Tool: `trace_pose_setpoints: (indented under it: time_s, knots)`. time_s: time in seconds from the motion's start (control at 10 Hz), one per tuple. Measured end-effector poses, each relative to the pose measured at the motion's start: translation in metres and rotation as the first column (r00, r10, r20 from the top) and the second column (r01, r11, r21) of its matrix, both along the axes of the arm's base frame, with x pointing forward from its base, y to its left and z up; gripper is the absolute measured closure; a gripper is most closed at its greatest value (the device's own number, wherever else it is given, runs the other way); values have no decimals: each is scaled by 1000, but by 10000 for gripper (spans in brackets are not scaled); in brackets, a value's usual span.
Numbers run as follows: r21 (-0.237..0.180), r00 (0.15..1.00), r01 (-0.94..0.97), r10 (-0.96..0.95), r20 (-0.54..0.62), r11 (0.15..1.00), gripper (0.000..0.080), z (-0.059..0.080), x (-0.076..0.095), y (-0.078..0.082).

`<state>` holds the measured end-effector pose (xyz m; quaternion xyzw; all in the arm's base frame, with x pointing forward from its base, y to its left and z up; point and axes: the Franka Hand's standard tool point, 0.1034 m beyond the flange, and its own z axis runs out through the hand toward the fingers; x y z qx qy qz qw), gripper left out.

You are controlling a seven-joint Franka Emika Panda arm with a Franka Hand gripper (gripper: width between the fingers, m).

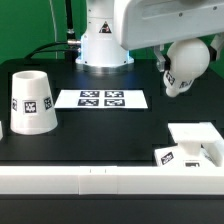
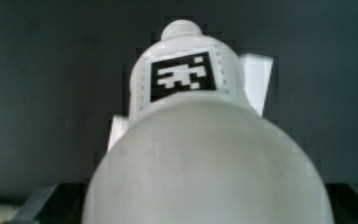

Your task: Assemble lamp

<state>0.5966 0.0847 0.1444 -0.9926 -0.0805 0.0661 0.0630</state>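
Holding the bulb (image 1: 187, 62) aloft (upper right), fingers (image 1: 165, 61) clamped on it; lower it upright, centred over the base (image 1: 192, 143).

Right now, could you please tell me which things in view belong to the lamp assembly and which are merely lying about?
Belongs to the job:
bulb, held aloft in the gripper
shade, standing wide end down
square base

Just lying about:
marker board
robot pedestal
white rail along the front
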Motion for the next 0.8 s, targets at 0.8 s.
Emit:
trace_pose_setpoints:
  time_s: [0.8]
  knots:
    - [8, 920, 40, -40, 391, 999, 219, 25, 30, -6]
